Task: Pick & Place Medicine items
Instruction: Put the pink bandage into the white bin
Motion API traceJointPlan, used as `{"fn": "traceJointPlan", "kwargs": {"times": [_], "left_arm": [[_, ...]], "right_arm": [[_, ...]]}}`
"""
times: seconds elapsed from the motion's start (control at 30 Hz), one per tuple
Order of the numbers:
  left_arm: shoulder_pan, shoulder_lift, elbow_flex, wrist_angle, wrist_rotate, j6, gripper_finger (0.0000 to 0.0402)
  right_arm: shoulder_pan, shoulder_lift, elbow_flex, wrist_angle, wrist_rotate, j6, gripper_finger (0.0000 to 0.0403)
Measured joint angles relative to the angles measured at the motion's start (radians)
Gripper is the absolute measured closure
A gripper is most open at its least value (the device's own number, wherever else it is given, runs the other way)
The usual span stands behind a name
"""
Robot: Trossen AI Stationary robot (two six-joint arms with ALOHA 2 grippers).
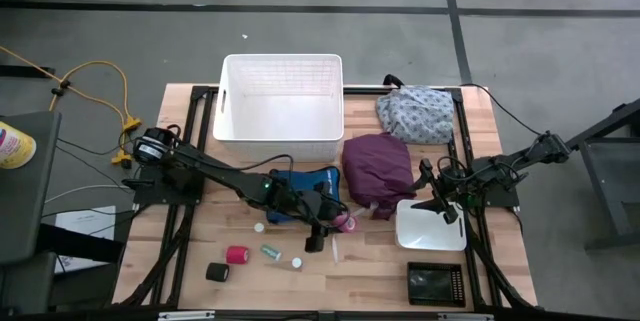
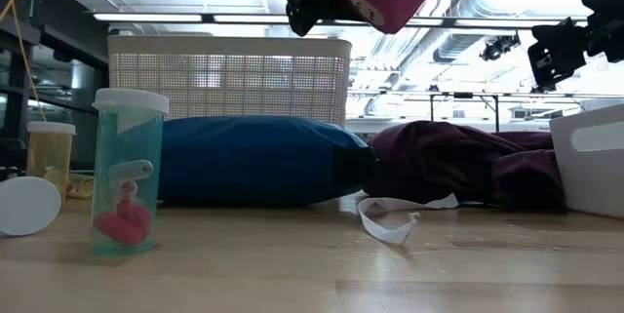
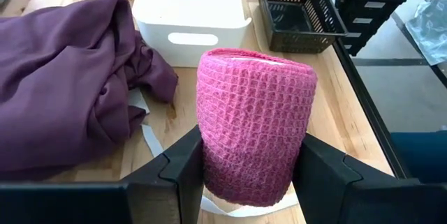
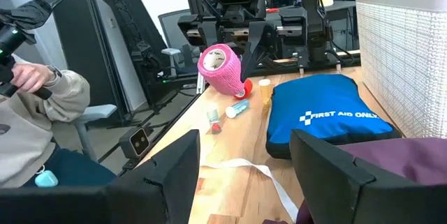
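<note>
Left wrist view: left gripper (image 3: 253, 172) clamps pink bandage roll (image 3: 254, 123), apparently airborne.

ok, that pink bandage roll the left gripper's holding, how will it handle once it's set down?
The pink bandage roll looks soft and light: woven crinkly wrap, held between the left gripper fingers without visible sag. The textured surface probably won't slip. It's a cylinder with a hollow core, so on its side it may roll across the wood table; on end it should stay.

A robotics lab (bare ceiling ducts (image 2: 468, 30), concrete floor (image 1: 120, 41)).
</note>
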State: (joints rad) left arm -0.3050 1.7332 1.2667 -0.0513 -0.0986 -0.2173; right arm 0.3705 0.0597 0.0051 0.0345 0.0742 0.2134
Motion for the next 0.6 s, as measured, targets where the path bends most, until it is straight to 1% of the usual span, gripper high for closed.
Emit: {"fn": "traceJointPlan", "kwargs": {"times": [0.43, 0.6], "left_arm": [[0.0, 0.0, -0.001, 0.009, 0.0, 0.0, 0.0235], [0.0, 0.0, -0.001, 0.008, 0.0, 0.0, 0.0235]], "right_arm": [[0.0, 0.0, 0.0, 0.011, 0.003, 0.0, 0.0192], [0.0, 0.0, 0.0, 0.085, 0.004, 0.011, 0.0192]]}}
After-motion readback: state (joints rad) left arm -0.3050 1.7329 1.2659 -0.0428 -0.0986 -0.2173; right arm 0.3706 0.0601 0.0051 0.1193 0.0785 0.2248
